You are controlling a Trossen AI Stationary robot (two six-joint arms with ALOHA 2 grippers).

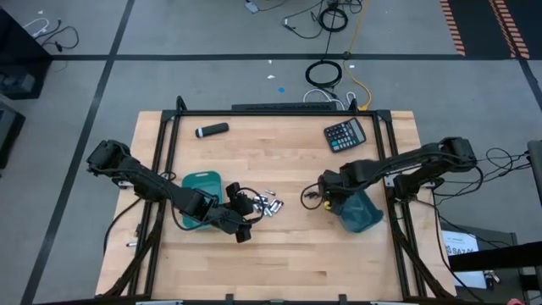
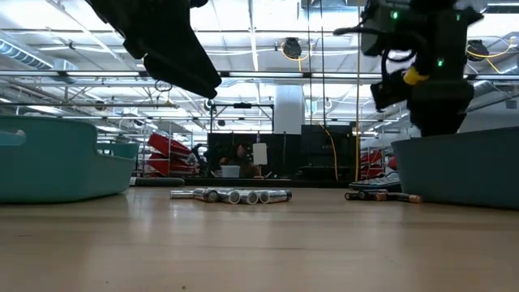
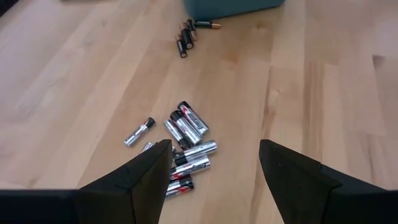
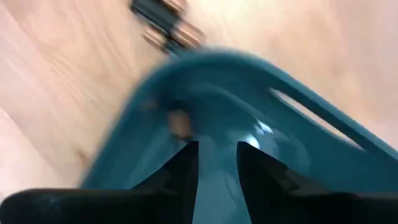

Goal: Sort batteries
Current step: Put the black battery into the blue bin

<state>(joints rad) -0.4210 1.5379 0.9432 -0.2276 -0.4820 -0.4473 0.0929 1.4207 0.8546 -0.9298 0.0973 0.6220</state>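
- Left gripper (image 3: 211, 163) is seen nearest the lens in its wrist view: fingers (image 3: 146, 177) spread wide, nothing held, hovering over the silver batteries (image 3: 186, 140).
- In the high view the left gripper (image 1: 243, 219) is placed just right of the left bin (image 1: 200, 182), beside the silver batteries (image 1: 268, 203) at table centre.
- Silver batteries are lying flat in a loose cluster on the table (image 1: 279, 263); one is set slightly apart from the rest (image 3: 138, 132).
- A smaller group of dark batteries (image 3: 188, 38) is lying near the right bin (image 3: 233, 7), well apart from the silver cluster.
- In the low view, silver batteries (image 2: 231, 195) are seen mid-table, dark batteries (image 2: 379, 195) just beside the right bin (image 2: 458, 166).
- Right gripper (image 4: 212, 163) is held over the right bin (image 4: 249, 93), pointing into it; fingers set narrow with a small gap, nothing seen between them.
- In the high view the right gripper (image 1: 332, 193) is at the bin's left edge (image 1: 360, 213).
- A calculator (image 1: 345, 135) and a marker (image 1: 212, 130) are lying at the far side of the table.
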